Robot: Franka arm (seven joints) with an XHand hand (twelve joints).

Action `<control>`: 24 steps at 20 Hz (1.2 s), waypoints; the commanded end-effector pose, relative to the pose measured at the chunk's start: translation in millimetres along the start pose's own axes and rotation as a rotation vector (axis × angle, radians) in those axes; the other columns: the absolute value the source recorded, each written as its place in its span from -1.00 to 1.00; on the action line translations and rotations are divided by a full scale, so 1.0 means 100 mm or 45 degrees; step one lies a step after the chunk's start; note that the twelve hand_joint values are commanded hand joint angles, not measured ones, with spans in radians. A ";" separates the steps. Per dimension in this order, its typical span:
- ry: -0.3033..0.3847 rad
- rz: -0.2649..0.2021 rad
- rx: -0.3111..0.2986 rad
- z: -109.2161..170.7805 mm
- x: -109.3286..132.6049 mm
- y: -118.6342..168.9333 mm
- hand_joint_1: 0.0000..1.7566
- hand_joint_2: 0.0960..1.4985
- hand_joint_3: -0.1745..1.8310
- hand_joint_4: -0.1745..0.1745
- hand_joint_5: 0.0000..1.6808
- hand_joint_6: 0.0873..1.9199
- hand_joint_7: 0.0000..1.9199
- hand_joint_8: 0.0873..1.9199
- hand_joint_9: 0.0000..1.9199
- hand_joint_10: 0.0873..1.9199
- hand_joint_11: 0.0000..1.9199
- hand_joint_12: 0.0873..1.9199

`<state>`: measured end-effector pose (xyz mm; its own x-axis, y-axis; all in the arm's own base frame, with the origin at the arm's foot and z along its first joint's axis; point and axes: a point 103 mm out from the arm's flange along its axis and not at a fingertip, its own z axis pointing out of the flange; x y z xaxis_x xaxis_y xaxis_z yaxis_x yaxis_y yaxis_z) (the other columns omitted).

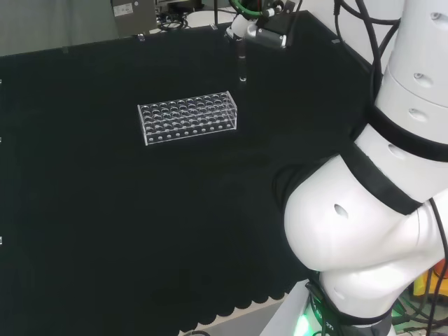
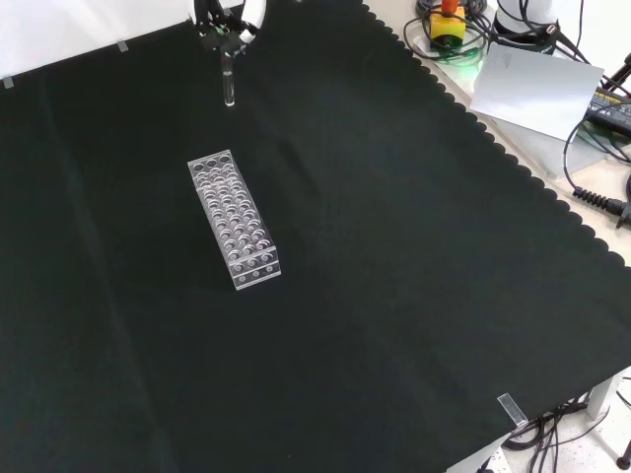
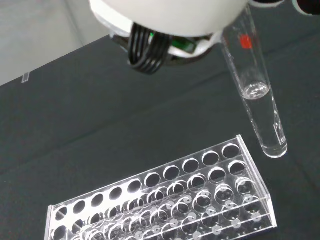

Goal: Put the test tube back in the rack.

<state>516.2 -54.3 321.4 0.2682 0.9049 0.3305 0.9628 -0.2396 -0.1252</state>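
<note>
A clear plastic test tube rack (image 1: 187, 117) with several rows of holes lies on the black cloth, and I see no tube in it. The hand (image 1: 255, 26) hovers beyond the rack's right end in the head view, above the cloth. It is shut on the top of a clear test tube (image 1: 241, 66) that hangs nearly upright below it. In the front view the hand (image 2: 225, 20) is at the top edge, with the tube (image 2: 228, 84) above and apart from the rack's (image 2: 235, 219) far end. The wrist view shows the tube (image 3: 255, 95) tilted just past the rack's (image 3: 165, 200) corner.
The arm's white links (image 1: 371, 210) stand at the right of the head view. Off the cloth's scalloped edge in the front view lie a grey sheet (image 2: 537, 89), cables (image 2: 596, 192) and a yellow device (image 2: 449, 22). Open black cloth surrounds the rack.
</note>
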 end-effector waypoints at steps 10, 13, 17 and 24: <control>0.025 0.007 0.054 0.42 0.14 0.30 0.40 -0.24 -0.18 -1.00 0.64 -0.59 0.86 -0.50 0.83 -0.81 0.28 -0.06; 0.035 0.011 0.060 0.47 0.08 0.37 0.40 -0.24 -0.18 -1.00 0.64 -0.59 0.86 -0.50 0.83 -0.81 0.28 -0.06; 0.029 0.013 0.060 0.50 0.12 0.37 0.40 -0.24 -0.18 -1.00 0.64 -0.59 0.86 -0.50 0.83 -0.81 0.28 -0.06; 0.026 0.015 0.085 0.61 0.10 0.40 0.40 -0.24 -0.18 -1.00 0.64 -0.59 0.86 -0.49 0.83 -0.81 0.28 -0.05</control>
<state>553.5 -35.5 268.6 0.2806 0.8928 0.3525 0.9564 -0.2288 -0.1816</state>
